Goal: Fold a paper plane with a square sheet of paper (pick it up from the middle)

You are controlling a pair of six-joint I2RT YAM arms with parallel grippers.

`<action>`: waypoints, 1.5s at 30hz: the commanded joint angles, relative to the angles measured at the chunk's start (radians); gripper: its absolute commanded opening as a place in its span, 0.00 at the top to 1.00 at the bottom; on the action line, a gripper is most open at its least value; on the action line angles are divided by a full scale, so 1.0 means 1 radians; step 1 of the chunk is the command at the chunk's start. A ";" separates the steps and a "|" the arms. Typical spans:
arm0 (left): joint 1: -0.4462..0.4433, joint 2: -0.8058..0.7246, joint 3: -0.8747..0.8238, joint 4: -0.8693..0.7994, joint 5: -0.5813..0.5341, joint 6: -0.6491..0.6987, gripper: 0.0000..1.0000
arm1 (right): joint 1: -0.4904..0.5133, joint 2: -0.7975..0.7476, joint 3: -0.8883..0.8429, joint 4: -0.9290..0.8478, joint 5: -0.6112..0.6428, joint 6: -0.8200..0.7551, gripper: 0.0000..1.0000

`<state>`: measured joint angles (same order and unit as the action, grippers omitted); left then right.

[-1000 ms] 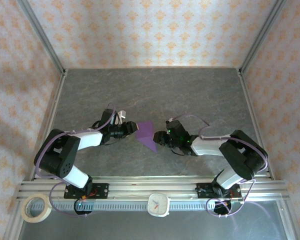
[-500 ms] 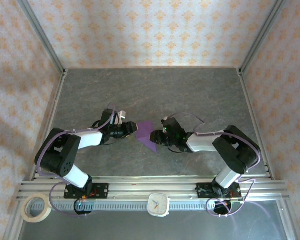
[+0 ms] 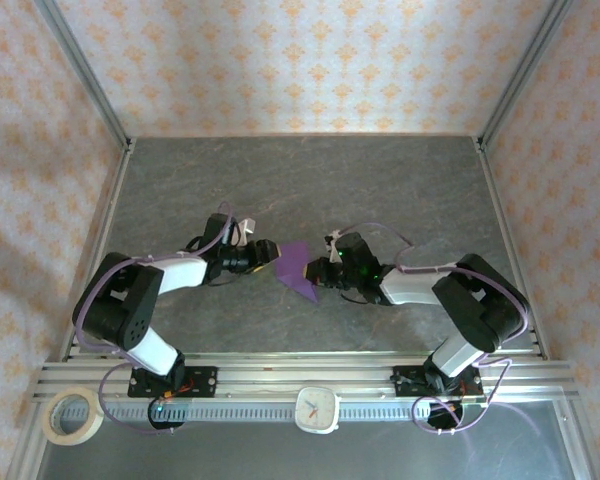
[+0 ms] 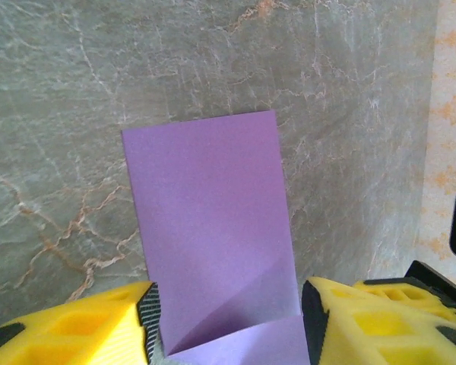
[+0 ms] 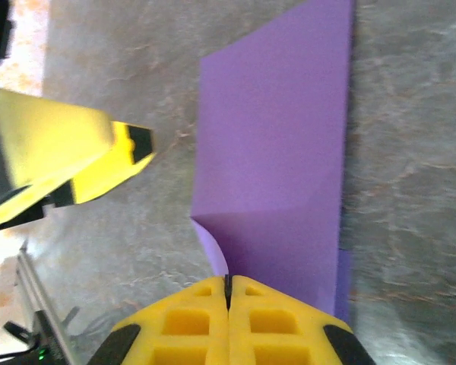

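The square sheet of paper (image 3: 297, 267) is purple and lies folded on the grey table between the two arms. In the left wrist view the sheet of paper (image 4: 209, 220) is a narrow rectangle with a diagonal crease near my fingers. My left gripper (image 3: 268, 254) (image 4: 229, 327) is open and its yellow fingers straddle the sheet's near end. My right gripper (image 3: 318, 270) (image 5: 228, 293) is shut, and a curled-up edge of the sheet of paper (image 5: 277, 175) runs into its closed jaws. One left finger (image 5: 83, 152) shows in the right wrist view, left of the paper.
A roll of tape (image 3: 72, 416) and a small white clock (image 3: 318, 408) sit by the aluminium rail (image 3: 280, 375) at the near edge. Metal frame posts and patterned walls enclose the grey table (image 3: 300, 190), with free surface behind the paper.
My right gripper has shut on the paper's edge. My left gripper has opened wider.
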<state>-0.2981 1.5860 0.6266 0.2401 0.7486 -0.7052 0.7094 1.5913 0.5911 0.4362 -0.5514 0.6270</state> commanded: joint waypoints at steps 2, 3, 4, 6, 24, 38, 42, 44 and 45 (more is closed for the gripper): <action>0.011 0.029 0.051 -0.030 0.055 0.027 0.44 | -0.024 -0.019 -0.033 0.097 -0.057 -0.012 1.00; 0.011 0.032 0.056 -0.041 0.046 0.028 0.44 | -0.031 -0.019 -0.038 0.109 -0.066 -0.008 1.00; 0.011 0.032 0.059 -0.048 0.038 0.030 0.43 | -0.036 -0.018 -0.042 0.117 -0.070 -0.004 1.00; 0.011 0.031 0.065 -0.067 0.021 0.034 0.42 | -0.046 -0.021 -0.050 0.131 -0.079 -0.002 1.00; -0.016 0.087 0.076 -0.007 0.083 -0.020 0.39 | -0.119 -0.036 -0.155 0.280 -0.141 0.037 1.00; -0.064 0.154 0.128 0.071 0.147 -0.074 0.49 | -0.145 -0.030 -0.180 0.283 -0.158 0.024 1.00; -0.068 0.175 0.127 0.107 0.156 -0.103 0.57 | -0.149 -0.037 -0.183 0.275 -0.154 0.022 0.98; -0.070 0.172 0.127 0.117 0.139 -0.112 0.65 | -0.149 -0.049 -0.177 0.241 -0.131 0.014 0.91; -0.069 0.167 0.126 0.121 0.124 -0.120 0.71 | -0.149 -0.064 -0.169 0.203 -0.094 0.005 0.85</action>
<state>-0.3611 1.7565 0.7391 0.3042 0.8787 -0.8082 0.5655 1.5692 0.4191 0.6765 -0.6945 0.6579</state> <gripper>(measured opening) 0.306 0.119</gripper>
